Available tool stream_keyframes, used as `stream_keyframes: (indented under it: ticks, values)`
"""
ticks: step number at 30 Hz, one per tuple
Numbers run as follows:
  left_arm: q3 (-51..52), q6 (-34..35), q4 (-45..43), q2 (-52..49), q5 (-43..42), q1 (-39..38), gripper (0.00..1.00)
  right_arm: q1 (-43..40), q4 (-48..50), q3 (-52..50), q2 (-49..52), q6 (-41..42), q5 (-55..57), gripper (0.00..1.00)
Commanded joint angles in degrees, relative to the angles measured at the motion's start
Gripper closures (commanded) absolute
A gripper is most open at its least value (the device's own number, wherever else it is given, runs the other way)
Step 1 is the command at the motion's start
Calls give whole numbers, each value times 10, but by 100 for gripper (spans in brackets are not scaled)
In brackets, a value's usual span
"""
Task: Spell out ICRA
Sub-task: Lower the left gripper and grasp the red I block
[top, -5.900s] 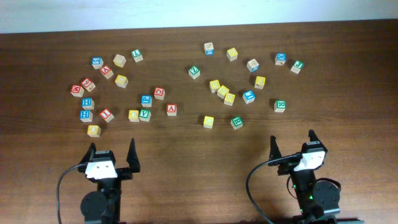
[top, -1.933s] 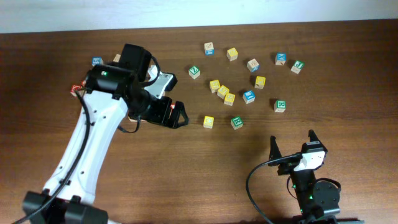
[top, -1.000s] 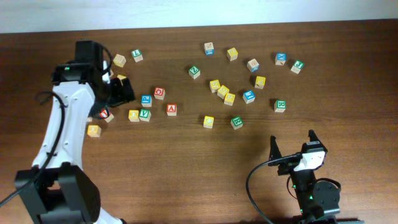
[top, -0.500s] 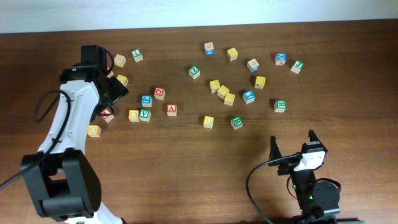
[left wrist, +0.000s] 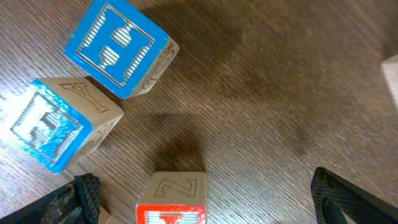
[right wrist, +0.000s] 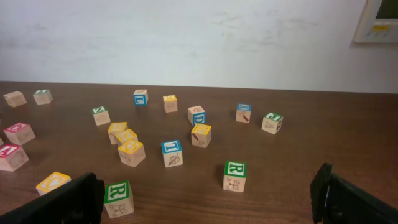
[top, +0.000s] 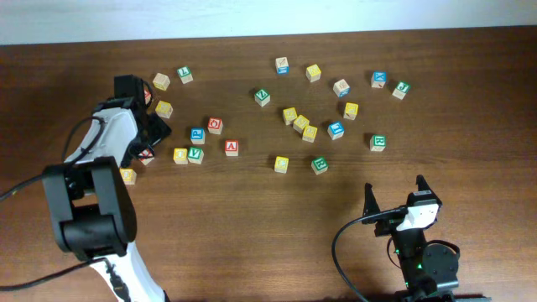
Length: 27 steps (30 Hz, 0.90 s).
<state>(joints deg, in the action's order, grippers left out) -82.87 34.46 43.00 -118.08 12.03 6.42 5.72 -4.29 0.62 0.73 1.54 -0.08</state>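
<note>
My left gripper hangs open over the left cluster. In the left wrist view the left gripper has a red-faced cube low between its wide-apart fingers, untouched, its letter cut off by the frame edge. That red cube peeks out beside the arm in the overhead view. The red "A" cube lies mid-table. Two green "R" cubes stand ahead of my open right gripper, which is parked at the near right edge. A yellow cube lies by the "A"; its letter is unreadable.
A blue "H" cube and another blue cube sit just beyond the red one. Several more cubes are scattered across the far half of the table, with a tight yellow group at centre right.
The left arm has reached forward toward the far side and lowered its gripper over the red cube. The right arm and all cubes are unmoved.
</note>
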Motion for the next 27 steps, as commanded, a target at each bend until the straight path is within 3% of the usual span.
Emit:
stream_keyframes:
  ticks: [1,3,7,9,14,16,18,20,27]
  values:
    - [3,-7,-1,-22,-6,1,9,3,-4,-3,-4,4,3,2]
    - [3,-7,-2,-34,-8,1,23,3,-3,-3,-4,4,3,2]
    - [3,-7,-1,-40,-33,1,32,3,-4,-3,-4,4,3,2]
    - [3,-7,1,-40,-33,1,45,3,-4,-3,-4,4,3,2]
    - [3,-7,0,-40,-32,1,42,3,-4,-3,-4,4,3,2]
    - [3,-7,0,-40,-32,2,32,3,-3,-3,-4,4,3,2]
    - [3,-7,0,-40,-32,2,40,3,-4,-3,-4,4,3,2]
    - [3,-7,0,-40,-30,2,35,3,-4,-3,-4,4,3,2]
    - [3,-7,5,-40,-2,4,36,3,-3,-3,-4,4,3,2]
